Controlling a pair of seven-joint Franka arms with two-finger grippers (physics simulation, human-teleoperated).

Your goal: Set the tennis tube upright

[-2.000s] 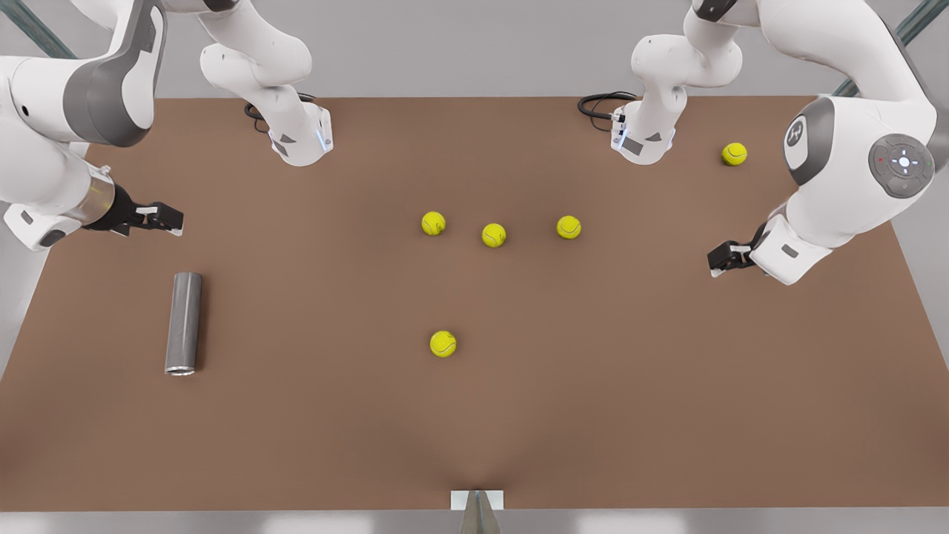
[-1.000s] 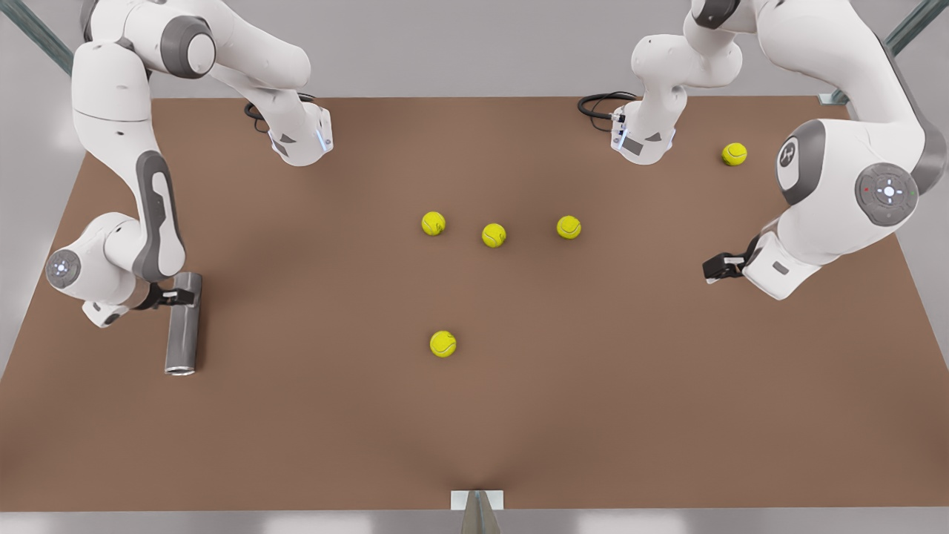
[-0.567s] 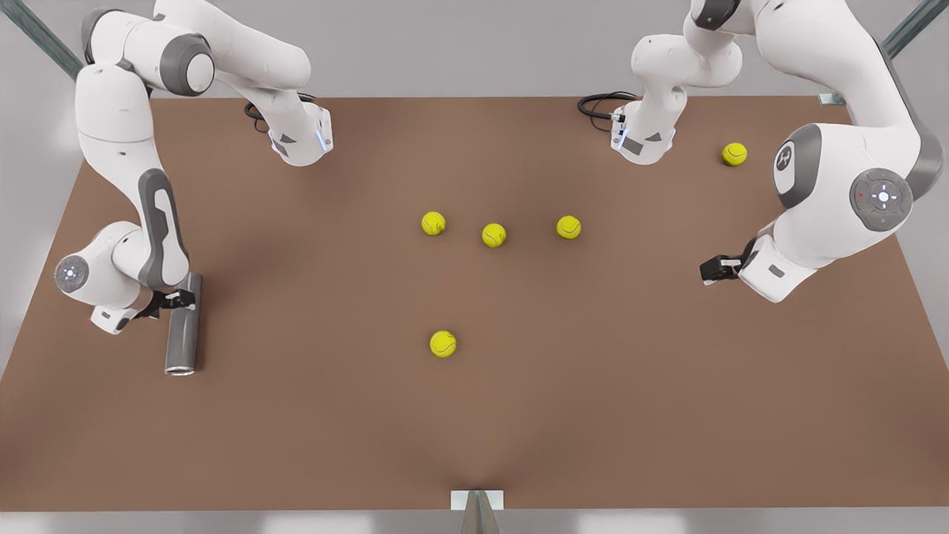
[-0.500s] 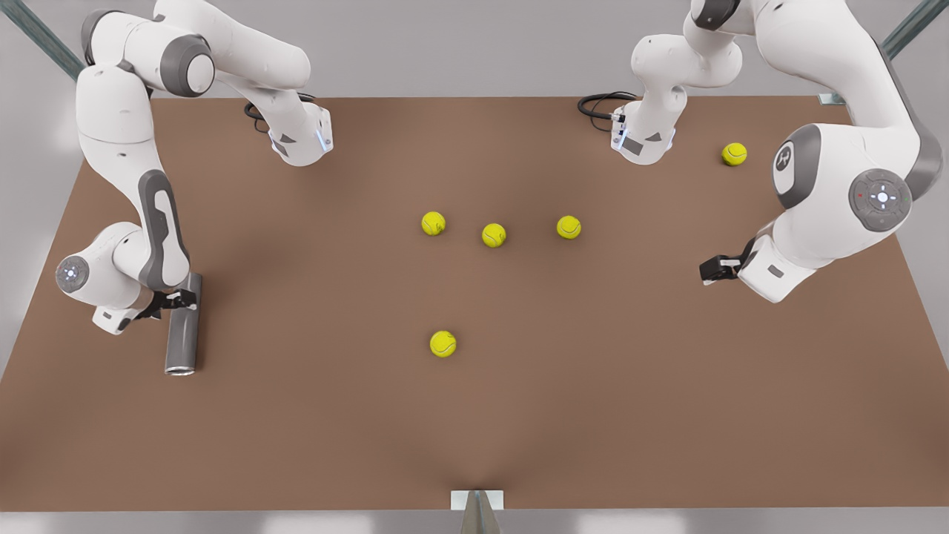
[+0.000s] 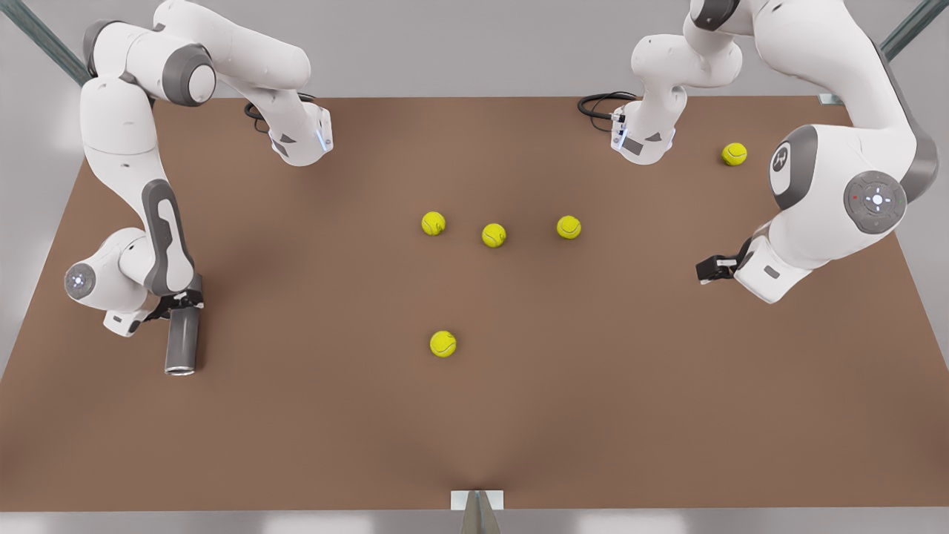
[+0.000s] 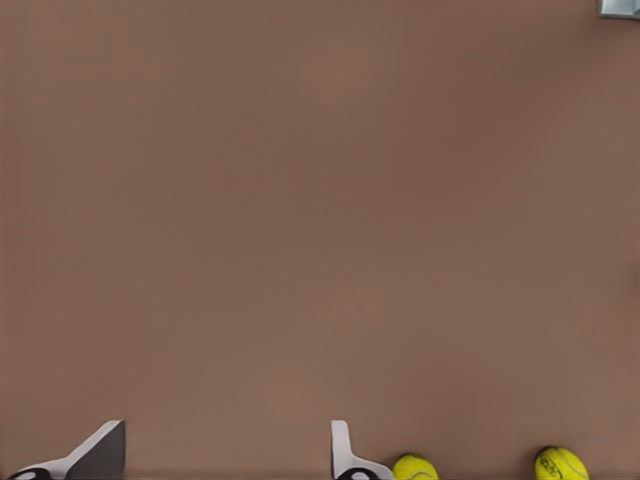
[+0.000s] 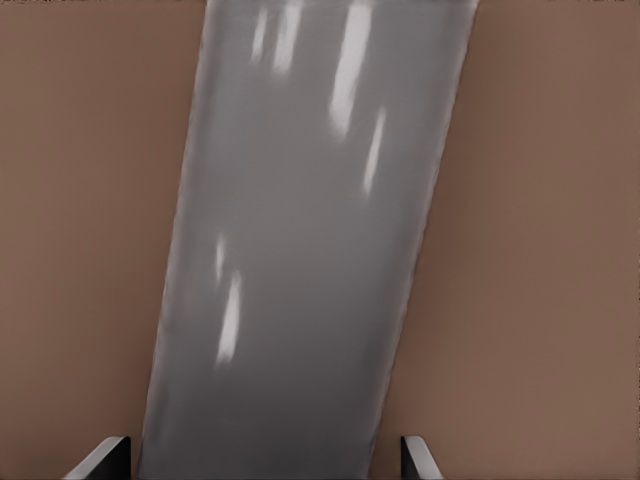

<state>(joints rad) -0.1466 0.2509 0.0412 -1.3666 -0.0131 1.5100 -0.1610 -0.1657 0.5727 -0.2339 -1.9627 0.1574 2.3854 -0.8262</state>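
Note:
The tennis tube (image 5: pixel 182 343) is a dark-grey cylinder lying flat near the front view's left edge, its silvery rim toward the table's near side. My right gripper (image 5: pixel 182 302) is down over the tube's far half. In the right wrist view the tube (image 7: pixel 310 250) runs between the two fingertips (image 7: pixel 108 455), with small gaps on both sides, so the right gripper (image 7: pixel 262 458) is open astride it. My left gripper (image 5: pixel 708 268) hovers open at the front view's right, and the left gripper (image 6: pixel 222 460) has nothing between its fingers.
Several yellow-green tennis balls lie on the brown table (image 5: pixel 593 386): three in a row mid-table (image 5: pixel 494 235), one nearer (image 5: pixel 442 343), one far right (image 5: pixel 734 153). Two balls (image 6: pixel 415 467) show beside the left gripper's finger in the left wrist view. Both arm bases (image 5: pixel 300 137) stand at the far edge.
My right gripper came down from above the table onto the tube's far part and edged across it toward the front view's right. The left gripper drifted slightly toward the front view's left.

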